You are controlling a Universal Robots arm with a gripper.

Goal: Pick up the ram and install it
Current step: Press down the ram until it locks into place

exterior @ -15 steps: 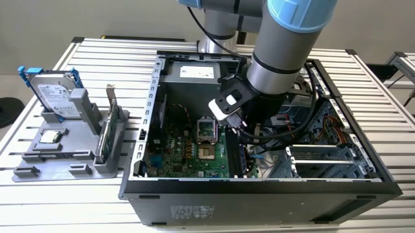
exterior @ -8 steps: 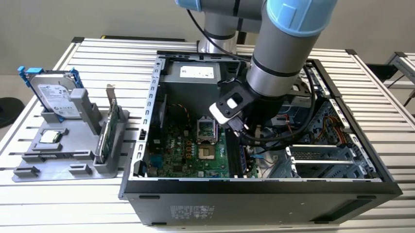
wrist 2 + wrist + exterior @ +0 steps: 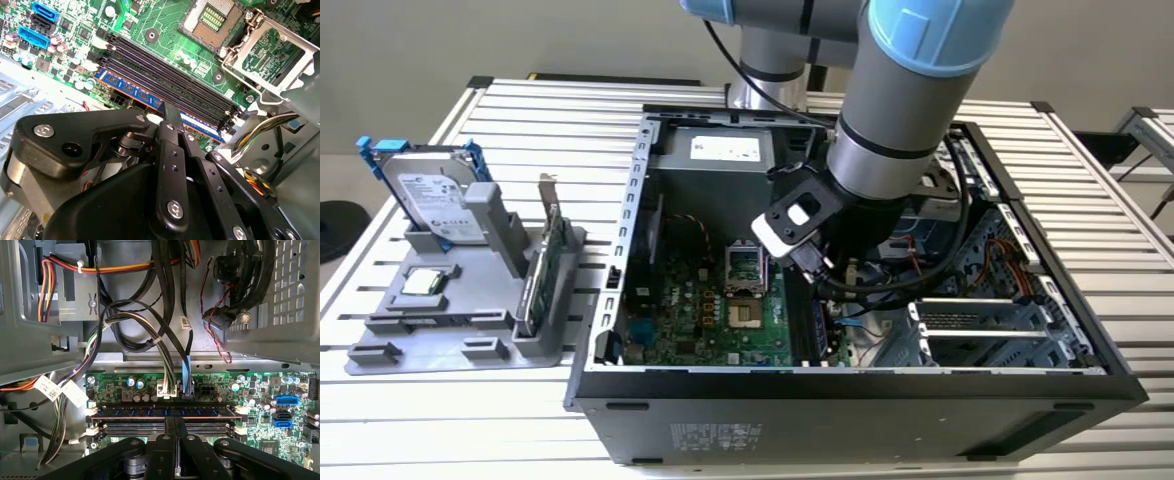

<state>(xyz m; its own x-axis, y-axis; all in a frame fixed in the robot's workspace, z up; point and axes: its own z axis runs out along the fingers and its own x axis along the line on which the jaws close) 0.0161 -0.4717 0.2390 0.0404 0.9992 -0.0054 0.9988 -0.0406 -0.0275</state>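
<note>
In the exterior view, the arm reached down into the open computer case [image 3: 854, 385] on the slatted table [image 3: 1121, 200], its wrist low over the motherboard [image 3: 707, 310] near the memory slots on the board's edge toward the exterior view's right. Off the case, toward the exterior view's left, a grey holder [image 3: 467, 330] carried a hard drive [image 3: 434, 205] standing upright, a green card with a metal bracket [image 3: 550, 260] on edge, and a small processor chip [image 3: 424, 283] lying flat.

In the second wrist view, the gripper [image 3: 171, 111] pointed down at the ram [image 3: 145, 96], a blue stick sitting lengthwise in the outermost of the black slots [image 3: 165, 75]. The fingers [image 3: 172, 117] were drawn close together right above the stick's top edge; whether they still pinched it or merely pressed on it could not be told. The empty processor socket [image 3: 215, 20] lay beyond the slots.

In the first wrist view, the ram [image 3: 162, 411] lay level in its slot between the white latches [image 3: 91, 411] at both ends, with the gripper [image 3: 175, 426] centred over its middle and bundled cables [image 3: 165, 355] hanging behind.
</note>
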